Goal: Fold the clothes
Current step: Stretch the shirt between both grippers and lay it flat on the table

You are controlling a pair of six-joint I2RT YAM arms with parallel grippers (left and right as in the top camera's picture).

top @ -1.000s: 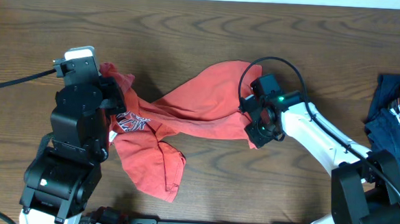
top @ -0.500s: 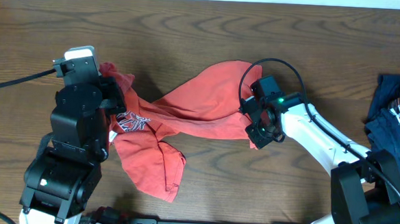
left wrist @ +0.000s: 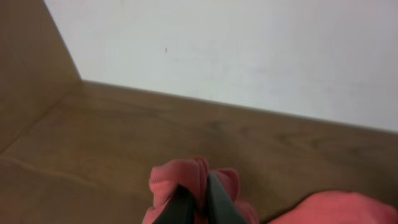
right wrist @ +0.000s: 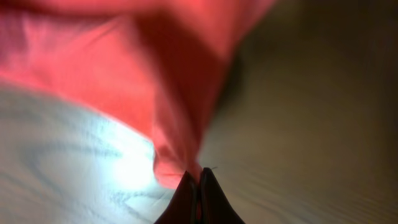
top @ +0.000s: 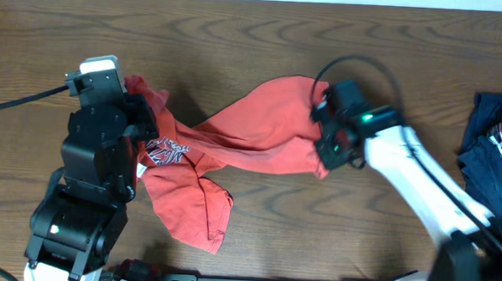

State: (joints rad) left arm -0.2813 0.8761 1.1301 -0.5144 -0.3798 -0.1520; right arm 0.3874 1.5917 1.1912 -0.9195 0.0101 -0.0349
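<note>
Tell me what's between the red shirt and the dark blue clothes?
Overhead, only the robot's white right arm crosses bare table between red shirt and blue clothes.

Open table [top: 239,37] along 12 o'clock, T-shirt [top: 251,132] across centre, navy garment [top: 492,144] blocking 3 o'clock, cable [top: 21,97] at 9 o'clock

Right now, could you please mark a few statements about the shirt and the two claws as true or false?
1. The left claw is shut on the red-orange T-shirt. True.
2. The right claw is open, clear of the shirt. False: it is shut on the shirt's edge.
3. A navy garment lies near the wooden table's right edge. True.
4. The T-shirt is folded into a neat rectangle. False: it lies crumpled, stretched between both claws.
</note>
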